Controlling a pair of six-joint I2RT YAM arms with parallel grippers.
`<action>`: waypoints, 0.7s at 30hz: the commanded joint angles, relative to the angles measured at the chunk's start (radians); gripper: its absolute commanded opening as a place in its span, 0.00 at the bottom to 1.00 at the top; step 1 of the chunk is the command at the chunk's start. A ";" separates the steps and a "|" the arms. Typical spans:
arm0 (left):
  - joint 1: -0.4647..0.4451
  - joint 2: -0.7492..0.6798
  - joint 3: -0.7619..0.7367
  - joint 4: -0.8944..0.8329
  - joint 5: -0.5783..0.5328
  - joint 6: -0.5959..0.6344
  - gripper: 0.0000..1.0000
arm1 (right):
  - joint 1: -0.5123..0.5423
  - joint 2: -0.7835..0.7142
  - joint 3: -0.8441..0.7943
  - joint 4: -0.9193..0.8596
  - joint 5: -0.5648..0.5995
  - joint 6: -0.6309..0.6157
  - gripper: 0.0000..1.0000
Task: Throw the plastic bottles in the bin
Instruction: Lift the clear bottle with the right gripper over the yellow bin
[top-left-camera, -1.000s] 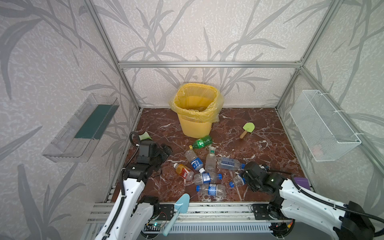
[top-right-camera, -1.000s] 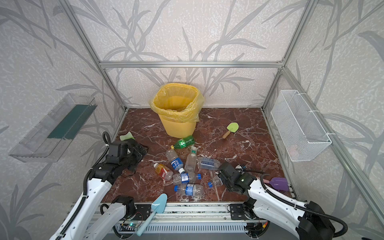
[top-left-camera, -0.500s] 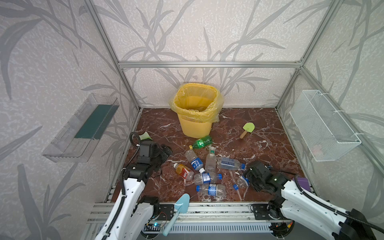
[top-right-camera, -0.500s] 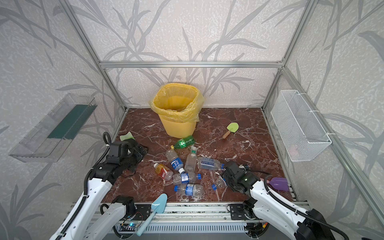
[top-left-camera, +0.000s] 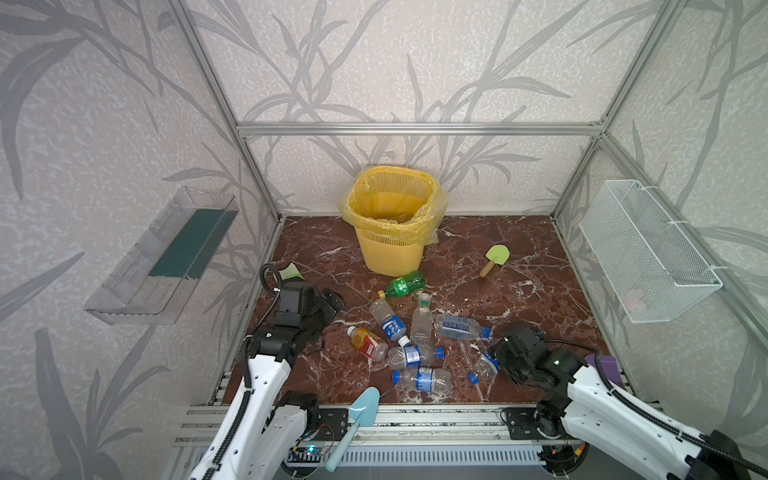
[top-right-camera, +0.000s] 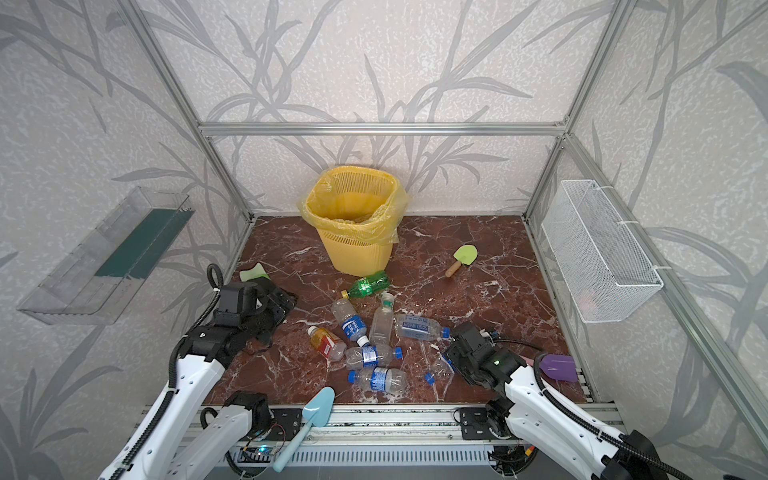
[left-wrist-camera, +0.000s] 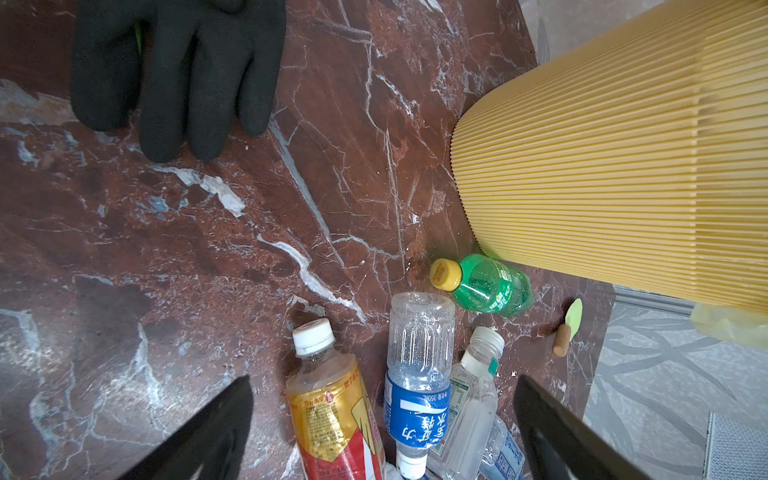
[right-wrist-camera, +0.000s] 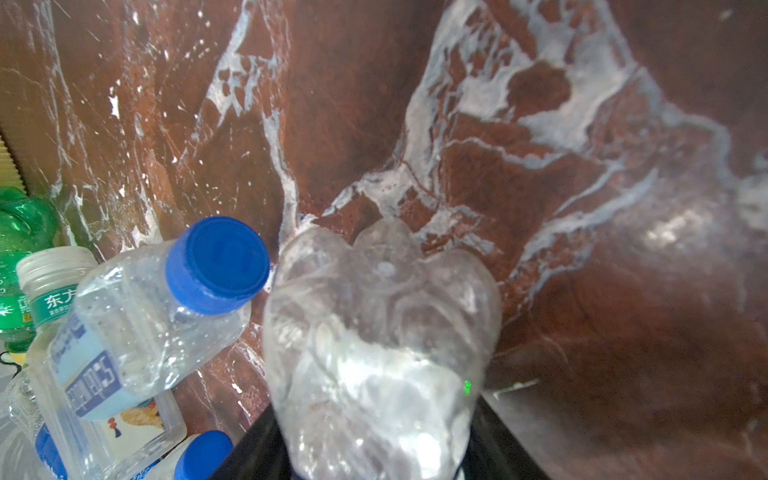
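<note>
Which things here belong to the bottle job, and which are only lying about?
Job: plastic bottles on the floor, clear bottle in the right gripper, yellow bin.
Lying about: green paddle, light-blue shovel, purple scoop, black glove, wire basket, clear tray.

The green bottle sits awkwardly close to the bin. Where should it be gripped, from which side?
Probably across the middle of the green bottle, from straight above: it lies on its side just before the bin, whose wall blocks the far side.
</note>
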 joint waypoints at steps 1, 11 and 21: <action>0.003 -0.001 -0.015 -0.002 -0.005 -0.013 0.97 | -0.013 -0.026 0.000 -0.026 -0.019 -0.024 0.58; 0.004 0.001 -0.023 0.002 0.004 -0.023 0.97 | -0.072 -0.100 0.022 0.016 -0.116 -0.046 0.58; 0.003 0.039 0.004 0.010 0.011 -0.023 0.97 | -0.162 -0.025 0.152 0.175 -0.248 -0.120 0.58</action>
